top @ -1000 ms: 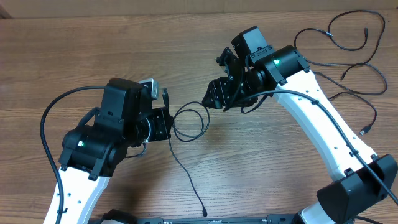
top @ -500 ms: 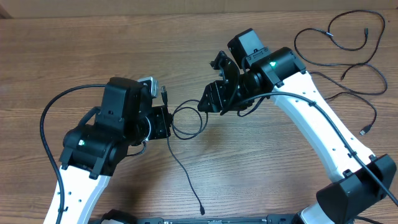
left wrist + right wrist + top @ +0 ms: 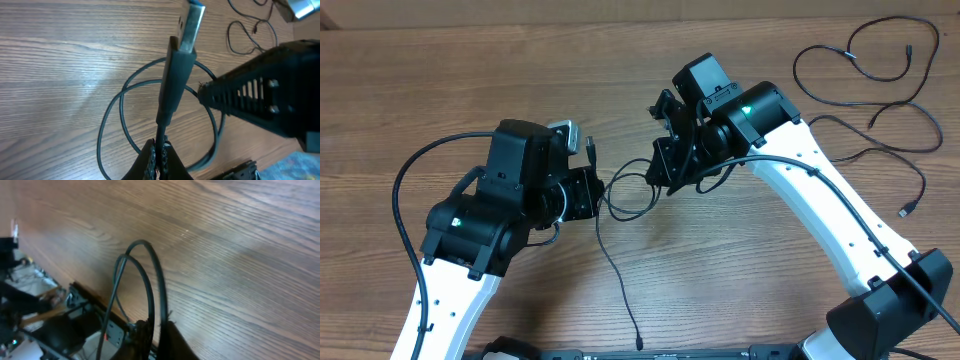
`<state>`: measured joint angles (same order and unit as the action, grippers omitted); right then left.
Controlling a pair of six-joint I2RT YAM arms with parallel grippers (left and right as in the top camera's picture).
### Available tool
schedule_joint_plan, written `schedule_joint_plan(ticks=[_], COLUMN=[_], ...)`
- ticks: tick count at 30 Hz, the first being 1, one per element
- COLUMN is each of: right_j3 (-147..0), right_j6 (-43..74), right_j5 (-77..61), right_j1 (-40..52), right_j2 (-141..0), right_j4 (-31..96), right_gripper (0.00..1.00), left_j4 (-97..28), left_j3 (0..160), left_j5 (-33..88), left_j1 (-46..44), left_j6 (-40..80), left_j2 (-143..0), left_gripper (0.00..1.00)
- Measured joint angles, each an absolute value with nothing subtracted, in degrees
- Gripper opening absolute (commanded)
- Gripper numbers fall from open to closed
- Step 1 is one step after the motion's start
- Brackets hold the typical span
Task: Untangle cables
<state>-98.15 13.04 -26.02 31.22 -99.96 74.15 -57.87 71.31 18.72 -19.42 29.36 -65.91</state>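
**Both tools pinched on one cable**

My left tool (image 3: 159,152) is clamped on the cable (image 3: 160,280) just under its plug (image 3: 191,24). My right tool (image 3: 154,329) pinches its double loop, mid-counter (image 3: 470,80). Loose cables (image 3: 865,95) lie well apart, far right. From overhead, both grips are in view.

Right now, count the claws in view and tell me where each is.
2. The left claw pinches the cable just below its plug, left of the loop. The right claw grips the loop's right side. Neither is hidden.
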Motion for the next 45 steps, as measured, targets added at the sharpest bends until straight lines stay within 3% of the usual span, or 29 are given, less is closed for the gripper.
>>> schedule_joint_plan(ticks=[5,11,20,37,45], right_j3=[-98.15,-98.15,-98.15,-98.15,-98.15], right_j6=[17.06,25.10,34.79,38.63,38.85], right_j5=[-19.57,-7.64,10.74,16.86,15.38], right_j1=[31.24,31.86,31.42,25.39,22.02], right_j2=[-100.51,-100.90,-100.90,-100.90,-101.01], right_j4=[74.17,74.19,76.27,76.86,76.66], right_gripper=[0.04,0.09,0.12,0.17,0.26], left_j4=[-58.54,-60.93,-68.58,-73.45,-73.19], left_j3=[71.31,71.31,71.31,71.31,71.31], left_j5=[19.90,19.44,6.76,-11.75,-10.15], left_j1=[-19.44,-19.53,-19.53,-17.80,-10.22], left_j6=[28.01,27.29,31.64,43.13,44.91], left_j2=[-65.91,-65.93,-65.93,-65.93,-65.93], left_gripper=[0.04,0.04,0.05,0.04,0.04])
